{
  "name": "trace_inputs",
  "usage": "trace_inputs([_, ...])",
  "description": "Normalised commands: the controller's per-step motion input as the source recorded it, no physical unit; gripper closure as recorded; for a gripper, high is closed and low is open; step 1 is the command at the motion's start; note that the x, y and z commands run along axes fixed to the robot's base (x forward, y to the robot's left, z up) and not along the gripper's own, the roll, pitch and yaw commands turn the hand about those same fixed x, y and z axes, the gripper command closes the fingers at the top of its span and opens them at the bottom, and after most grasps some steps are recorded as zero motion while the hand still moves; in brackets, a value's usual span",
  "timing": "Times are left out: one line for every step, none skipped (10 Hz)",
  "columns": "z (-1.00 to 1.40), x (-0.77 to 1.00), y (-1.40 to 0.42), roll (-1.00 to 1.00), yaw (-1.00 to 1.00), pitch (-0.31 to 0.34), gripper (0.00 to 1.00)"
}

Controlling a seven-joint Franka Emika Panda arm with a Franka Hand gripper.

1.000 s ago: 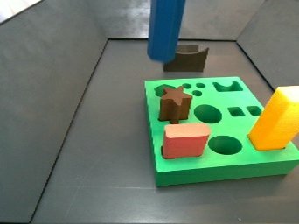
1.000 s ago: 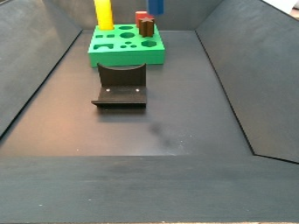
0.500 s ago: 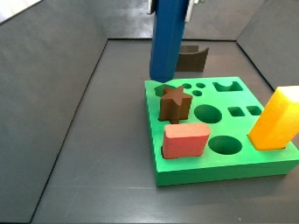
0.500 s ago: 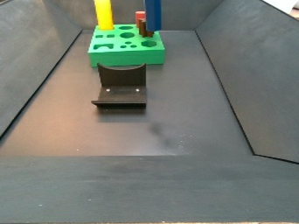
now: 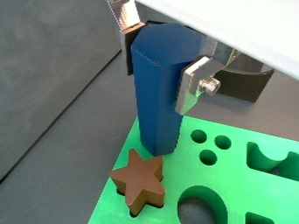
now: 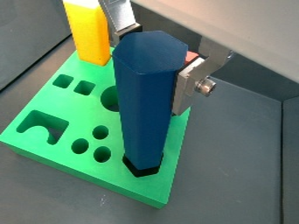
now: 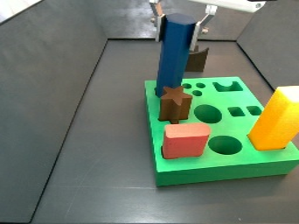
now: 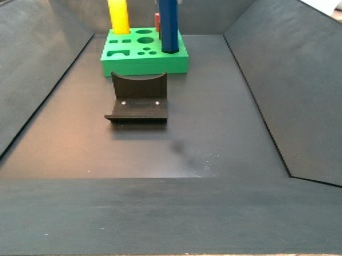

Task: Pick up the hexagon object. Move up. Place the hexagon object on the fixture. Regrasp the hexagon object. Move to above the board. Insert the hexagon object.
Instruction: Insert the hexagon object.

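The hexagon object (image 6: 142, 101) is a tall blue bar standing upright, and my gripper (image 6: 152, 52) is shut on its upper part, with a silver finger (image 6: 191, 83) flat against one side. Its lower end sits in the mouth of a dark hole near a corner of the green board (image 6: 52, 131). In a side view the hexagon object (image 7: 174, 54) hangs from the gripper (image 7: 184, 19) just behind the brown star peg (image 7: 176, 103). The fixture (image 8: 138, 100) stands on the floor behind the board (image 8: 144, 62); its notched block (image 7: 194, 59) shows behind the bar.
A tall orange block (image 7: 275, 118) and a low red block (image 7: 184, 140) stand in the board (image 7: 228, 131). Round, square and arch-shaped holes (image 6: 70, 85) lie open in its top. Dark sloping walls (image 8: 40, 90) close in the floor on both sides.
The gripper has carried the hexagon object down toward the board's corner; its lower end has gone from above the board to the board's top beside the star peg.
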Motion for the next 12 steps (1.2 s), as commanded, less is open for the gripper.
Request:
trace_inputs([-0.61, 0.05, 0.17, 0.16, 0.0, 0.106, 1.0])
trace_inputs([-0.56, 0.1, 0.31, 0.11, -0.07, 0.123, 1.0])
trace_inputs([-0.56, 0.18, 0.29, 0.1, -0.1, 0.123, 1.0])
trace_inputs([-0.63, 0.21, 0.26, 0.15, -0.05, 0.147, 1.0])
trace_inputs([-0.65, 0.16, 0.21, 0.13, -0.07, 0.126, 1.0])
trace_inputs([-0.79, 0.05, 0.03, 0.12, -0.09, 0.036, 1.0])
trace_inputs([-1.0, 0.0, -0.11, 0.0, -0.11, -0.103, 1.0])
trace_inputs([-1.0, 0.06, -0.23, 0.01, -0.13, -0.086, 1.0])
trace_inputs([-1.0, 0.05, -0.09, 0.0, -0.12, -0.066, 1.0])
trace_inputs([-0.67, 0.19, 0.03, 0.0, 0.0, 0.0, 1.0])
trace_inputs([0.0, 0.08, 0.0, 0.02, 0.0, 0.076, 1.0])
trace_inputs([0.0, 0.0, 0.0, 0.0, 0.0, 0.024, 1.0])
